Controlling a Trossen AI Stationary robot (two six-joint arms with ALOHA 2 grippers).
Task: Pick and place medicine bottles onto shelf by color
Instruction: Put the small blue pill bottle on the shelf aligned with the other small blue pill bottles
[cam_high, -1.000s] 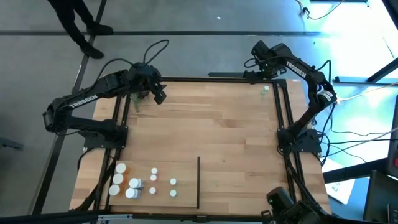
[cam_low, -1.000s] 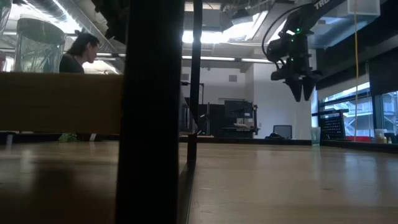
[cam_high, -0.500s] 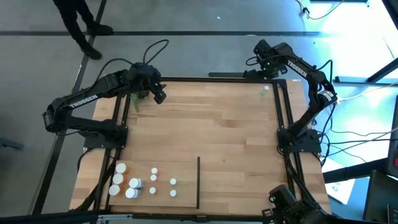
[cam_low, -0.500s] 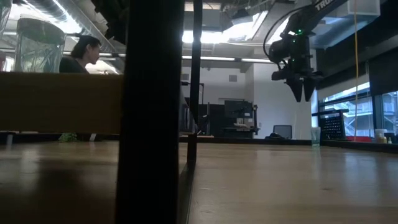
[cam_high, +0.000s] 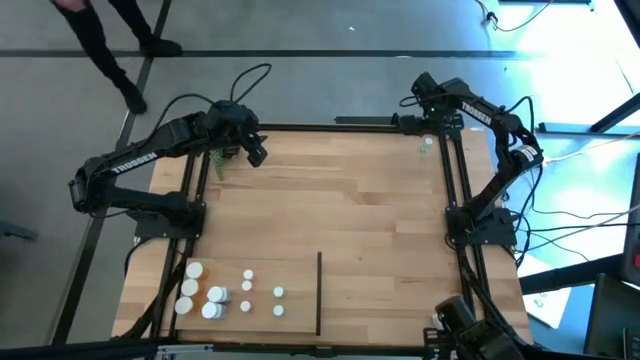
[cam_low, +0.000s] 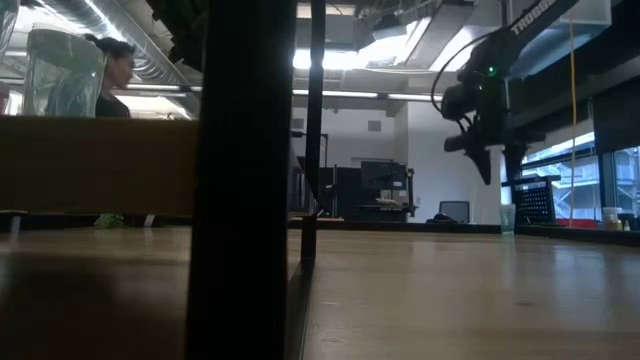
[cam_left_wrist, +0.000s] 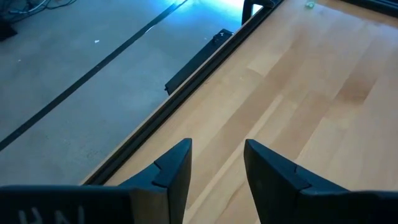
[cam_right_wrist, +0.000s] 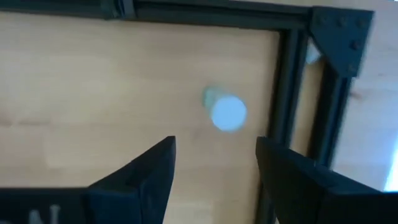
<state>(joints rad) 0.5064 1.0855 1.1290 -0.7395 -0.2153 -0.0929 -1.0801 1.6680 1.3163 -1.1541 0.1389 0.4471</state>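
A small pale bottle with a white cap stands upright on its base in the far right corner of the light-wood shelf, seen from above as the bottle. My right gripper hangs above it, pointing down, open and empty; in the low view the right gripper is well above the board. Several white and orange bottles stand at the near left, left of the black divider strip. My left gripper waits open at the far left, also seen as the left gripper.
A small green plant stands beside my left gripper. Black rails run close to the corner bottle on its far and right sides. The middle of the board is bare wood. A person is beyond the table's far side.
My right gripper has come down toward the corner bottle, shifted a little toward the table's right edge, rolled about its own axis and opened wider. The person beyond the far edge has walked on.
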